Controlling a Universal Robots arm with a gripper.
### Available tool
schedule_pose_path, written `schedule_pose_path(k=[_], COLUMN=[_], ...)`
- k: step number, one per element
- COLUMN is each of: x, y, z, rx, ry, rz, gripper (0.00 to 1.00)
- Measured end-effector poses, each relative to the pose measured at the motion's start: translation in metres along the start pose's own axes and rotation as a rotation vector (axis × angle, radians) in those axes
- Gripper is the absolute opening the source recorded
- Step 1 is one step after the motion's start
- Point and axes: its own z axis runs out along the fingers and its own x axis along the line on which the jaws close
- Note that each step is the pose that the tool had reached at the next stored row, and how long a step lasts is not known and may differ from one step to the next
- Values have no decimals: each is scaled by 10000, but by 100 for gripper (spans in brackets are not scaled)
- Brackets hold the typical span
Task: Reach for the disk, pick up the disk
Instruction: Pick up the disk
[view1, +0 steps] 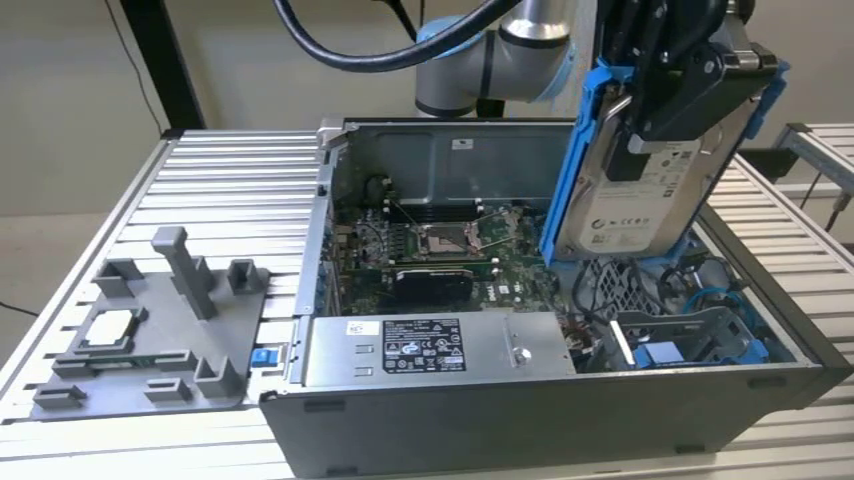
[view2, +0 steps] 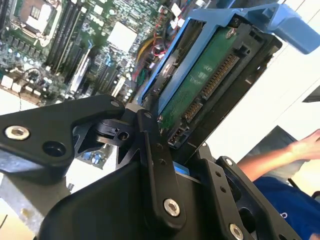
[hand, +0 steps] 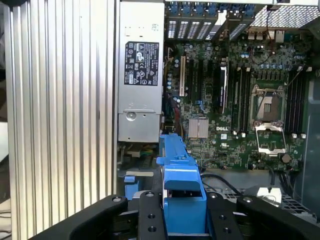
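**While the disk hangs clear of the case: pick-up looks done**

Gripper (view1: 667, 125) is pinched on the disk (view1: 641, 190), which is held upright above the open computer case (view1: 534, 420), on the exterior view's right. Its blue side rails (hand: 180, 190) sit between the black fingers (hand: 150, 220). Reach step judged finished, lift in hand. Any further move calls for a steady clamp and clearance from the case's wall and cables. Motherboard (hand: 240, 100) lies below.
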Motion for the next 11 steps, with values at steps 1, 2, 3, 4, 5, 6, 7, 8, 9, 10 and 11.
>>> schedule_pose_path(k=[1,2,3,4,5,6,7,8,9,10,11], x=[31,62,89,120,148,172,195,216,237,255,274], y=[0,0,-1,-4,-11,-22,-38,-59,-83,-105,-132], z=[0,0,0,0,0,0,0,-1,-1,0,-1], rx=[0,0,0,0,0,0,0,0,0,0,-1], ry=[0,0,0,0,1,0,0,1,1,0,1], rz=[0,0,0,1,1,1,0,0,1,1,0], gripper=[0,0,0,0,0,0,0,0,0,0,0])
